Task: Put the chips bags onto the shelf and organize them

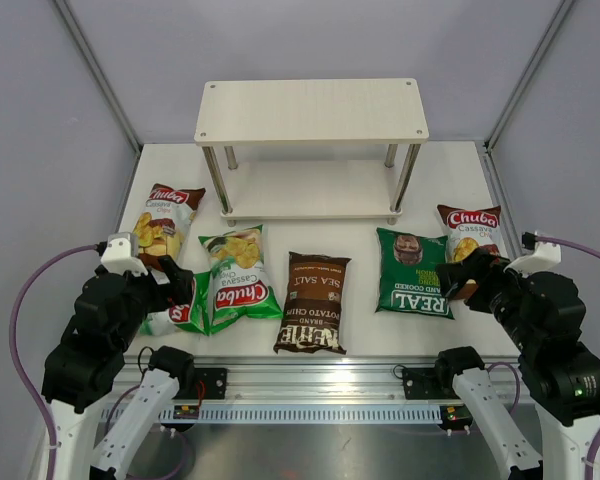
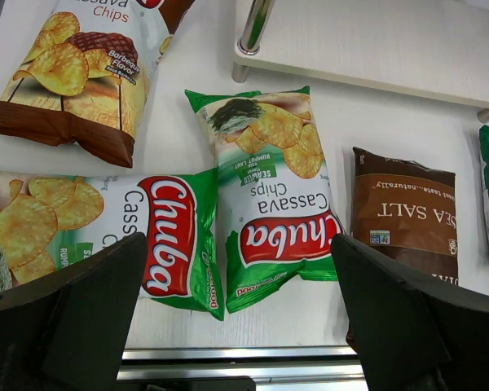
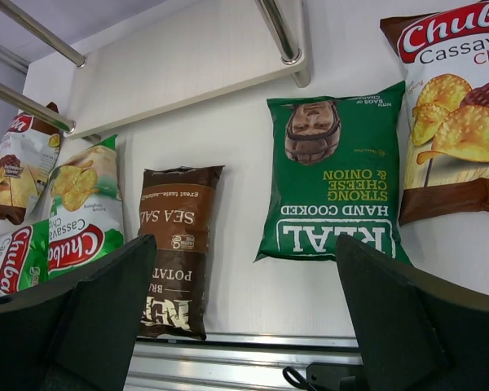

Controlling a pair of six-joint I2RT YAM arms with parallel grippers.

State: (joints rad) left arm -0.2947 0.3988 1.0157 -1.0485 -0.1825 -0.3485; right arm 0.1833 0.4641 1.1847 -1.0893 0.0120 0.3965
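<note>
The shelf (image 1: 310, 110) stands empty at the back of the table. Six chips bags lie flat in front of it: a white-brown Chuba (image 1: 165, 222) at left, two light green Chuba bags (image 1: 238, 278) (image 1: 185, 315), the dark brown Kettle bag (image 1: 314, 302), the dark green REAL bag (image 1: 412, 272), and a second white-brown Chuba (image 1: 469, 235) at right. My left gripper (image 2: 240, 326) is open and empty above the near edge by the green Chuba bags (image 2: 273, 195). My right gripper (image 3: 244, 318) is open and empty above the near edge by the REAL bag (image 3: 334, 175).
A metal rail (image 1: 320, 380) runs along the near table edge between the arm bases. Grey walls close the table at left, right and back. The shelf's lower board (image 1: 310, 190) sits just above the tabletop between shiny legs (image 1: 212, 180).
</note>
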